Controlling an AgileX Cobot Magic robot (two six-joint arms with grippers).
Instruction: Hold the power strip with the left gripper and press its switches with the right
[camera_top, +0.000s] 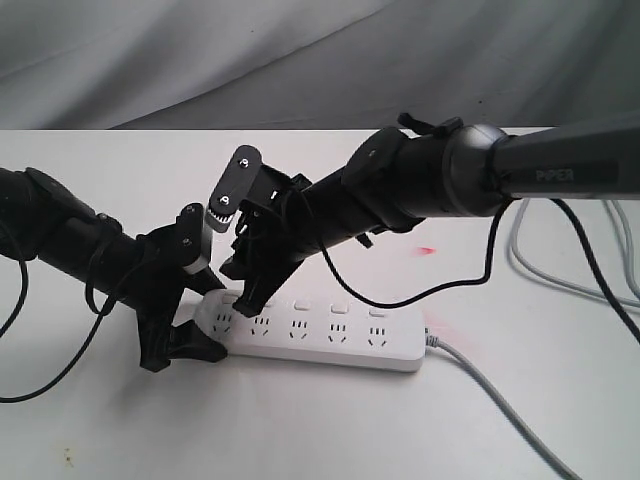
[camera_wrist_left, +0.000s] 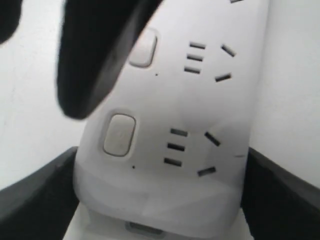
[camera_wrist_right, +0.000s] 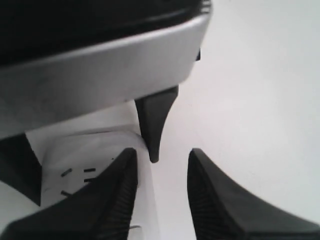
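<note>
strip lying flat on the table, cord running off right | left gripper pinching the strip's left end across its width | right gripper fingers a bit apart, holding nothing, tips down over the switches at that same end | can't tell if it's actually touching one

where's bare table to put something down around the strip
Bare table on the camera side of the power strip, between the left arm and the grey cord. Crowded at the strip's end where the left tool and right tool meet.
</note>
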